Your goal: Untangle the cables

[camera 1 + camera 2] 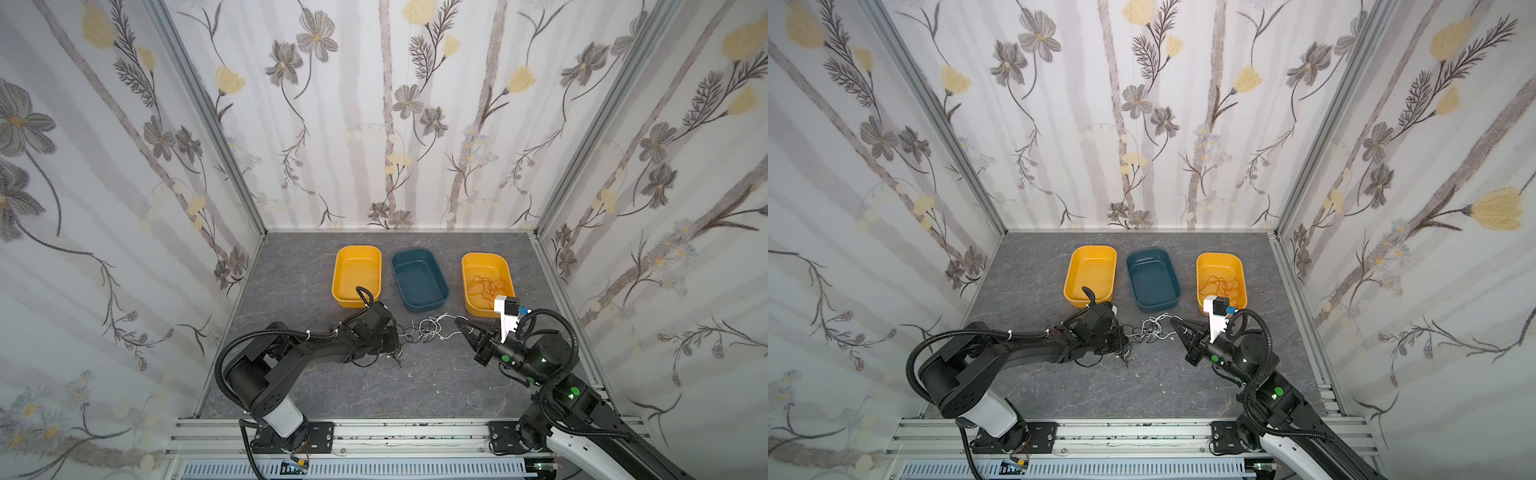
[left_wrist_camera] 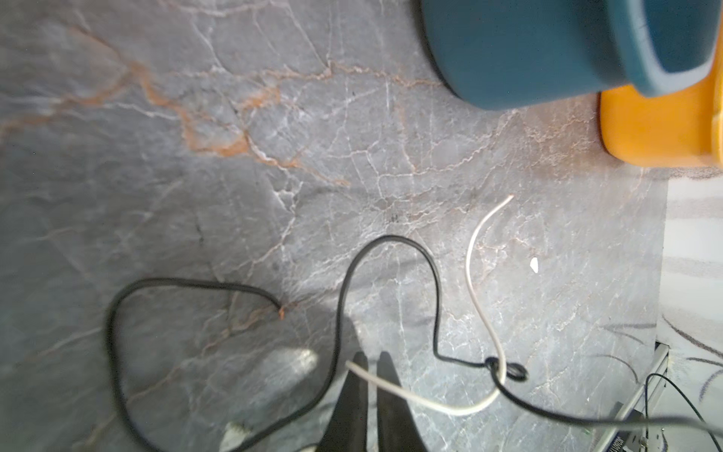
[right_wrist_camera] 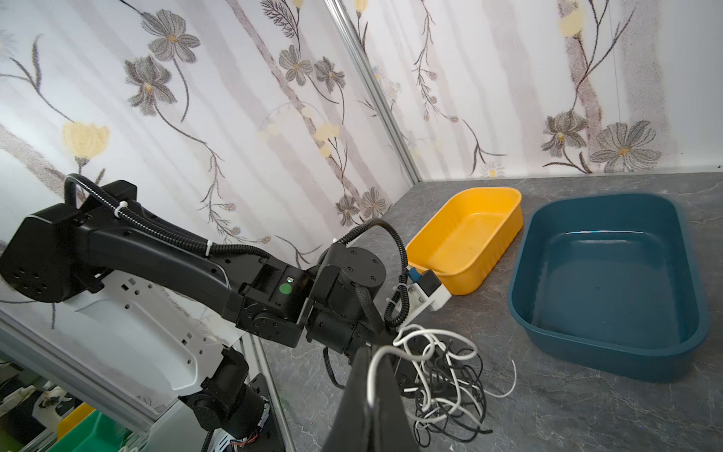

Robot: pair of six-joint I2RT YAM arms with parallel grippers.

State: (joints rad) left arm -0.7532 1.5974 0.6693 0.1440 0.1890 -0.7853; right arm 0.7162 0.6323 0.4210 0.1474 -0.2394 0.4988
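Grey marble tabletop (image 1: 374,386) below. My left gripper (image 2: 372,356) is slightly open, with the white cable (image 2: 467,266) lying across its fingers; my right gripper (image 3: 377,348) is clenched on white cable.

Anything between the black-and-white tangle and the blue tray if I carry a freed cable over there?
Nothing visible does. Only bare table lies between the tangle and the near wall of the blue tray, and the tray is empty. The right gripper is shut on a white cable; it would likely just need lifting over the rim.
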